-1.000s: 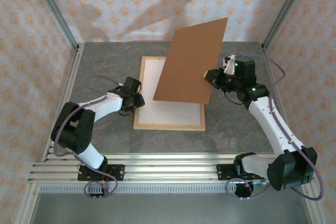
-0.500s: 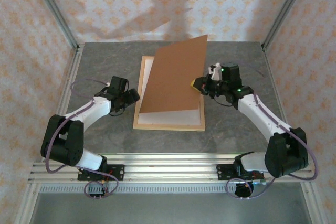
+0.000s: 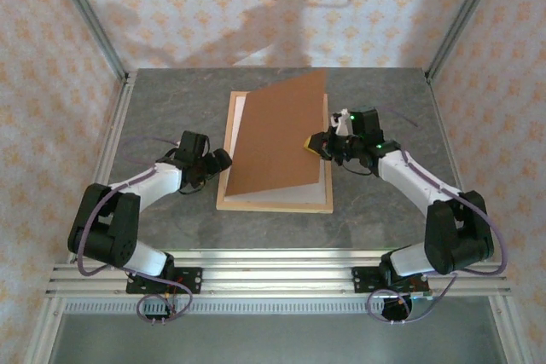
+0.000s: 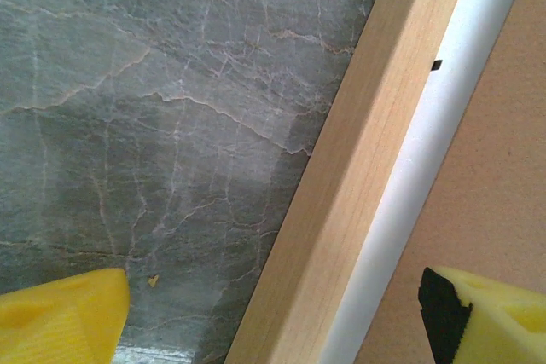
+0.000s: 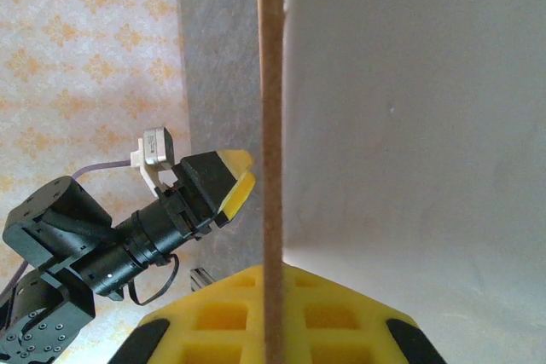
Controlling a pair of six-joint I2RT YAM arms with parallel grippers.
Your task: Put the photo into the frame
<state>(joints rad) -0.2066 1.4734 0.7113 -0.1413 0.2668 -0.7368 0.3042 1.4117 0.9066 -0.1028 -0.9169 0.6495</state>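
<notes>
- The frame (image 3: 273, 205) is laid flat in the middle of the grey table (image 3: 375, 202).
- The left gripper (image 3: 219, 159) is held wide open and empty at the frame's left rail; one yellow fingertip (image 4: 60, 309) is seen over the table, the other over the board.
- The right gripper (image 3: 318, 142) is closed on the right edge of the brown backing board (image 3: 277, 138), which is tilted over the frame, right edge raised.
- A white sheet (image 5: 409, 108) is seen inside the frame beneath the board; whether it is the photo cannot be told.
</notes>
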